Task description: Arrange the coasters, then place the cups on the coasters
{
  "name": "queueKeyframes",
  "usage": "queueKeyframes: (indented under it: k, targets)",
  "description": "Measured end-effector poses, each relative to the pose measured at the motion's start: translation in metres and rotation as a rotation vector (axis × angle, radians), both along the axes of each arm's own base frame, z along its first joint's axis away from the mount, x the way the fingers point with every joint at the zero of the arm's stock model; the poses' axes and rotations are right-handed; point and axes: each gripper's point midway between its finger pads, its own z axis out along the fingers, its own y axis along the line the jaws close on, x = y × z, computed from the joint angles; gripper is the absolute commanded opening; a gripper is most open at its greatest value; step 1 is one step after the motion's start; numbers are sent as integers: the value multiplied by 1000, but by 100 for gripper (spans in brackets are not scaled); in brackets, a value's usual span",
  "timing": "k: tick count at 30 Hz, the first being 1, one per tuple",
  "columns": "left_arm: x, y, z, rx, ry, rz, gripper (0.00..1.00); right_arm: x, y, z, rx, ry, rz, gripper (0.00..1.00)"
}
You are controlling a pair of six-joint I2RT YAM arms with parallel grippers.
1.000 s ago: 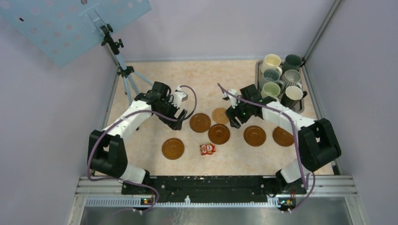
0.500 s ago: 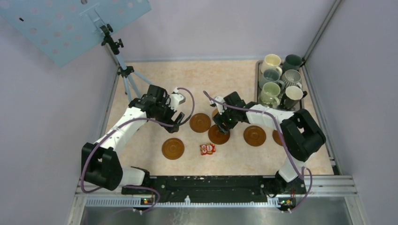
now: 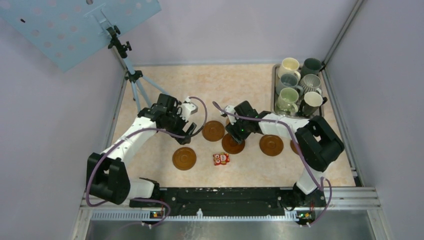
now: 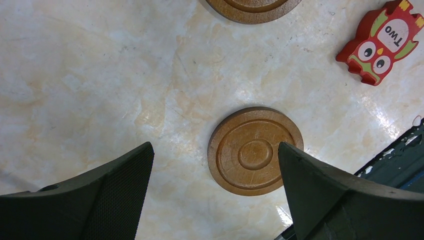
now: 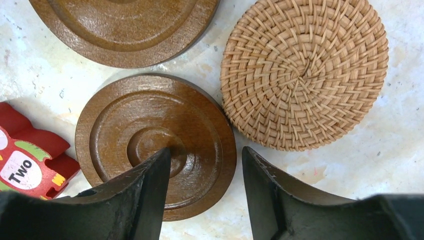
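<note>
Left gripper point(image 4: 215, 150): fingers wide apart and empty, hanging over the left half of the table point(image 3: 165, 90).
Near-left coaster point(image 4: 255, 150): wooden disc lying flat and alone toward the table's near edge. In the left wrist view it lies just ahead of the fingers, closer to the one at the right of that view, and its rim is untouched. Being round, it has no long axis to line up with.
Second coaster point(image 3: 213, 130): lies flat just right of the left gripper, farther from the near edge.
Owl block point(image 4: 382, 42): red toy at the middle of the near edge, lettered "TWO", the only writing that can be read.
Middle coaster point(image 5: 155, 145): lies flat directly beneath the right gripper, just beside the owl block.
Right gripper point(image 5: 206, 152): fingers about half apart, gripping nothing that shows. One tip is over the disc's centre and the other is just outside its rim, so the rim lies between them.
Woven coaster point(image 5: 305, 75): round wicker mat just beside the middle coaster; whether they touch cannot be told.
Right-hand coasters point(image 3: 271, 145): one lies in the open and another is partly hidden under the right arm.
Cups point(image 3: 289, 97): six, upright and crowded in the tray point(image 3: 274, 75) at the far right corner, with none on a coaster yet.
Nearer arm (judgement): the left arm for the near-left coaster, the right arm for the middle coaster and the cups.
</note>
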Motion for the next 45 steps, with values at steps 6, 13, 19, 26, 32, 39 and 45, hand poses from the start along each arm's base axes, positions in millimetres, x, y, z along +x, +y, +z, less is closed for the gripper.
queueKeyframes:
  k: [6,13,19,26,32,39,45]
  targets:
    - [1,-6,-1,-28,-1,-14,99,-5,-5,0,-3,-6,1,50]
    - [7,-14,-10,-55,18,-30,99,-5,-7,0,-6,-9,2,48]
    - [14,-22,-17,-85,26,-44,99,-9,-10,1,-8,-12,1,48]
    - [21,-28,-27,-102,39,-48,99,-14,-15,0,-12,-11,-1,54]
    - [34,-36,-30,-127,48,-33,99,-15,-16,1,-19,1,-5,69]
    - [68,-52,-36,-168,48,-3,97,-1,-4,29,23,-3,-24,70]
    - [95,-66,-45,-195,60,-1,90,14,-1,52,96,-19,-59,70]
